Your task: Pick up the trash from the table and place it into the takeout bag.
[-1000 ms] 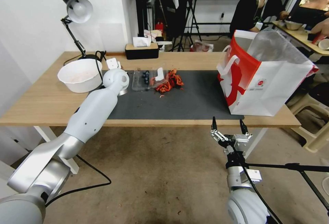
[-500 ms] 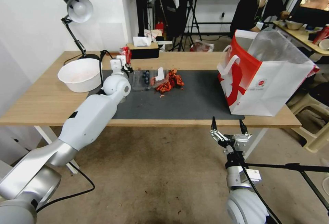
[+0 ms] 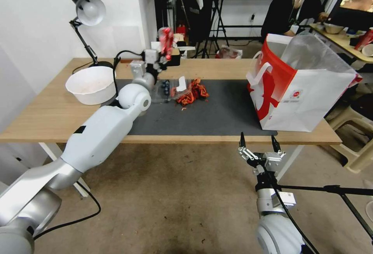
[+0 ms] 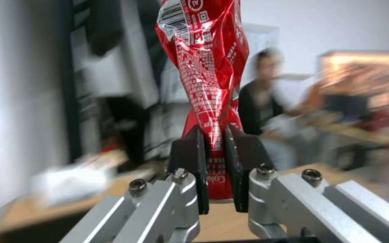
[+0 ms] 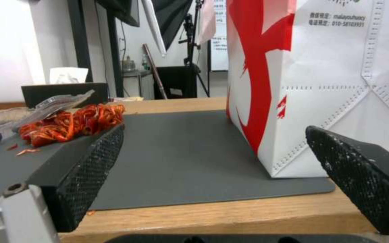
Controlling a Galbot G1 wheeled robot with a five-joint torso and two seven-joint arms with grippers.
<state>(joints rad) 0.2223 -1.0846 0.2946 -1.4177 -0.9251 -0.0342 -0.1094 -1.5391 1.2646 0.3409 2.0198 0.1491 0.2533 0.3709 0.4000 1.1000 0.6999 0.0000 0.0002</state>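
Carrying step: crushed can lifted, bag not yet reached.

My left gripper was clamped on the crushed red can, held high over the table's back edge; I judged a rightward carry over open mat to the takeout bag. My right gripper waited, fingers apart, below the front edge.
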